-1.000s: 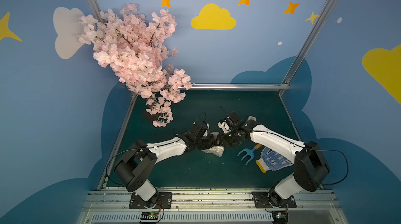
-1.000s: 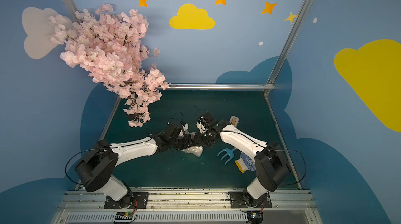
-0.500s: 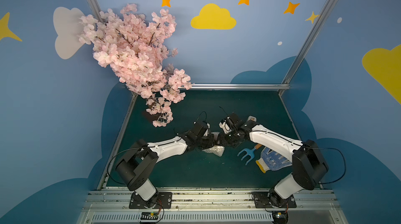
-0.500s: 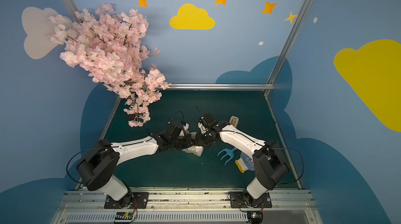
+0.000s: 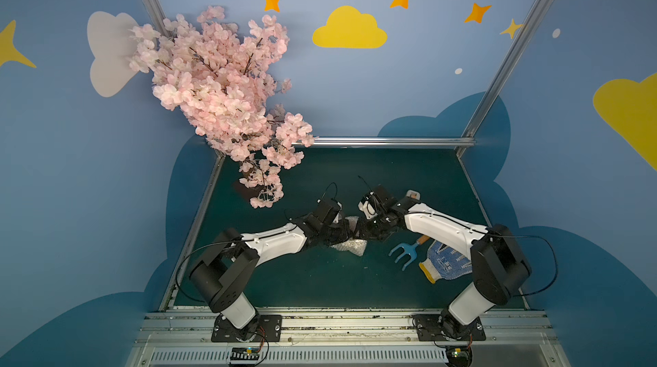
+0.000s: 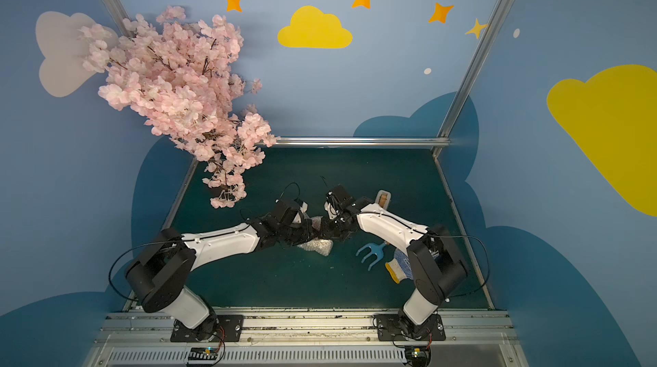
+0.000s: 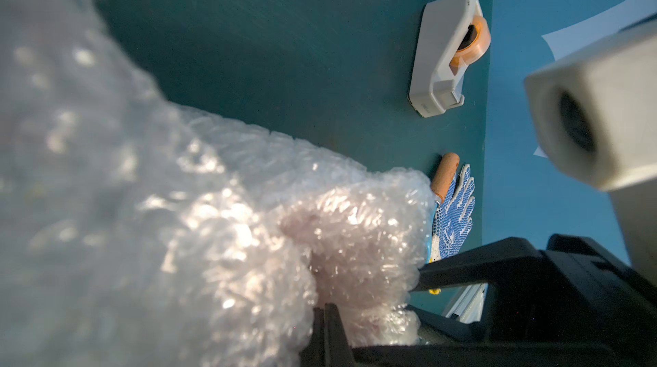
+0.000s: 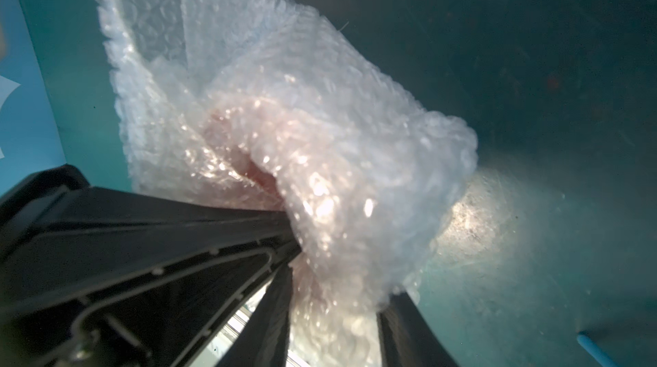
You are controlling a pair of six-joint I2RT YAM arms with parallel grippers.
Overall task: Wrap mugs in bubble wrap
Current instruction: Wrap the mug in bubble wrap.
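Almost nothing had shifted since the earlier frame. Nearest, bubble wrap (image 5: 350, 247) trailed on the table (image 5: 320, 287); just beyond, the bundled mug (image 8: 257, 169) sat between left gripper (image 5: 342, 234), clamped on wrap, and right gripper (image 8: 337, 322), jaws apart astride it, grip unclear

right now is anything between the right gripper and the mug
Only the bubble wrap: it's bunched over the mug, whose red tint shows through, and the right gripper straddles that bundle. Nothing else visible is in between.
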